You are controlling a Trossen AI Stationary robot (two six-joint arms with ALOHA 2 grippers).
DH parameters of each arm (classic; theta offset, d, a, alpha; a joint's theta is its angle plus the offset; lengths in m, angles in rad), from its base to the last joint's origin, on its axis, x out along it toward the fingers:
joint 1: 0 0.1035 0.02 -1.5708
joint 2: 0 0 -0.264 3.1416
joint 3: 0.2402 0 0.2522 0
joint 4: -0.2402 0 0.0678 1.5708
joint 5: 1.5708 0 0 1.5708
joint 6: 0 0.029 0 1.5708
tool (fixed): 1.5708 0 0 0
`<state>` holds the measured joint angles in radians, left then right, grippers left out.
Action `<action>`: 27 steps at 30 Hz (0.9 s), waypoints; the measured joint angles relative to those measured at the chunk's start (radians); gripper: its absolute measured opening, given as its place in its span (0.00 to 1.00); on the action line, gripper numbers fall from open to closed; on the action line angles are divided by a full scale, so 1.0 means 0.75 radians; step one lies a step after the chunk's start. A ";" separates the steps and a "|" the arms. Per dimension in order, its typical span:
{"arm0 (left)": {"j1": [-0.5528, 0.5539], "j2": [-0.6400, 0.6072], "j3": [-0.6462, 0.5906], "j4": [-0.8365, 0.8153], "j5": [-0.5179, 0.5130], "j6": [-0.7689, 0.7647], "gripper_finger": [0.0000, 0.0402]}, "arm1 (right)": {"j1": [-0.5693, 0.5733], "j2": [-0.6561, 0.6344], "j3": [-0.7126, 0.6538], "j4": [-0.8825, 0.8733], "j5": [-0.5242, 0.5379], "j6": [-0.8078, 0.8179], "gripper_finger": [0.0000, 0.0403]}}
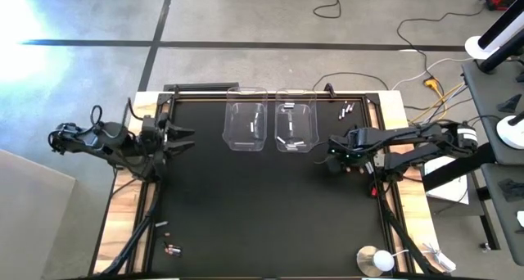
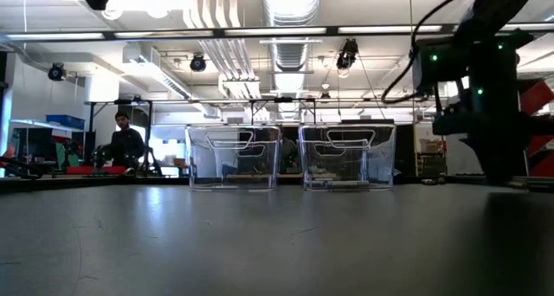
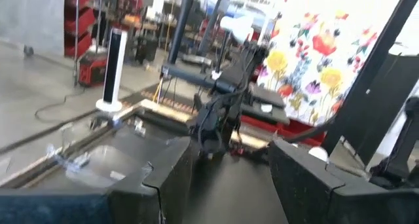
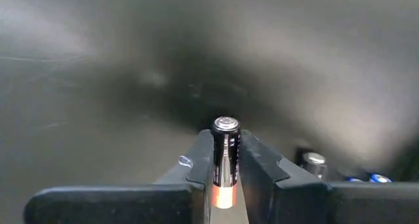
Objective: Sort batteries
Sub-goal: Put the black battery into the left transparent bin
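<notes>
Right gripper (image 4: 224, 178) is clamped on 1 dark battery (image 4: 225, 152) with a copper end, low over the black mat (image 1: 246, 206) beside the 2 clear bins (image 1: 246, 126). Left gripper (image 1: 182, 138) waits at the mat's left edge, fingers spread.

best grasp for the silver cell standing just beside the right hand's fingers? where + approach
The right hand is full, shut on a dark copper-ended battery, so bin that first. Then take the silver cell across the middle of its barrel, coming straight down from above: it looks to stand upright on the mat, so only its round sides seem pinchable.
</notes>
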<state>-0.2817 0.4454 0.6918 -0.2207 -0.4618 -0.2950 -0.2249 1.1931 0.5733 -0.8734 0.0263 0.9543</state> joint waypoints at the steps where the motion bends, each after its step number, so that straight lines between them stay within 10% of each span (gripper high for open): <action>1: 0.000 -0.001 0.000 0.029 0.000 0.020 0.45 | 0.009 0.000 0.020 -0.024 -0.004 -0.013 0.10; 14: 0.000 -0.046 0.000 0.095 0.047 0.166 0.45 | 0.181 0.001 0.570 -0.469 -0.146 -0.155 0.10; 27: 0.016 0.062 -0.005 0.243 0.187 0.263 0.47 | 0.341 0.225 1.112 0.096 0.141 -0.237 0.10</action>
<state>-0.2701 0.4918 0.6877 -0.0385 -0.3216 -0.0979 0.0312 1.3616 1.4073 -0.8011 0.1323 0.7769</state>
